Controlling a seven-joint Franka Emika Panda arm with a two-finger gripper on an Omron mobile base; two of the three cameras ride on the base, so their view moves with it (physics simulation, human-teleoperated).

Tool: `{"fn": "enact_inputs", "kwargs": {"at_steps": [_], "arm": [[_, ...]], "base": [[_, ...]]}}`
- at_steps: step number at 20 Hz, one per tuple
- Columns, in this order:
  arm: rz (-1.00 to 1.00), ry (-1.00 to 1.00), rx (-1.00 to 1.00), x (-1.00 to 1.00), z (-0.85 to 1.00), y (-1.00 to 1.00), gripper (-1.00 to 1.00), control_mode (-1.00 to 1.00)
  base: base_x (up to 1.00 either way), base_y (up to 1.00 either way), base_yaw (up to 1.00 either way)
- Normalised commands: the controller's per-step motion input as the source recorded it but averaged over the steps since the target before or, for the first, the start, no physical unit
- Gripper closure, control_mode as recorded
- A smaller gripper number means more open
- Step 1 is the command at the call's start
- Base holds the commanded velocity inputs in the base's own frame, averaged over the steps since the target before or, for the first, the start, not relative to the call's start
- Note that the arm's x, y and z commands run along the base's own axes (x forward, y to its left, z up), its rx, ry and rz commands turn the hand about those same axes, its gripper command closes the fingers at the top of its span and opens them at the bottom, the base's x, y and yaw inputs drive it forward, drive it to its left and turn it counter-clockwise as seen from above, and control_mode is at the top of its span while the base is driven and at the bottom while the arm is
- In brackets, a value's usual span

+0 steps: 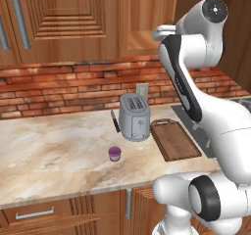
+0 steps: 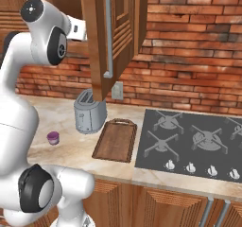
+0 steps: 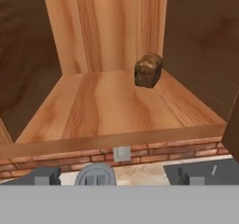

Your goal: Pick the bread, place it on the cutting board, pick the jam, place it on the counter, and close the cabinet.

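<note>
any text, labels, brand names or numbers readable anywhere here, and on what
No readable text in any view.
jam: plain purple jar, no label visible.
toaster: no brand mark visible.
stovetop: its knobs carry pale marks, too small to read.
bread, cutting board: unmarked.

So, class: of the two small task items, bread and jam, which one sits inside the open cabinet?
The bread, a dark brown chunk on the cabinet shelf; the purple jam stands on the counter.
</note>
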Motion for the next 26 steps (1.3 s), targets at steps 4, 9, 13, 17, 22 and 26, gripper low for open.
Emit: {"fn": "enact_inputs", "kwargs": {"at_steps": [4, 9, 13, 17, 22, 26], "arm": [[-0.02, -0.02, 0.00, 0.36, 0.00, -0.04, -1.00, -1.00], [-0.04, 0.00, 0.00, 0.33, 0.00, -0.09, -1.00, -1.00], [-0.04, 0.00, 0.00, 0.31, 0.02, -0.06, -1.00, -1.00], [-0.04, 0.00, 0.00, 0.31, 0.06, -0.03, -1.00, -1.00], [-0.05, 0.00, 0.00, 0.35, 0.07, -0.02, -1.00, -1.00], [-0.05, 0.00, 0.00, 0.36, 0.05, -0.10, -1.00, -1.00]], "base": [[0.00, 0.00, 0.00], [0.00, 0.00, 0.00], [0.00, 0.00, 0.00], [0.00, 0.00, 0.00], [0.00, 0.00, 0.00], [0.00, 0.00, 0.00]]}}
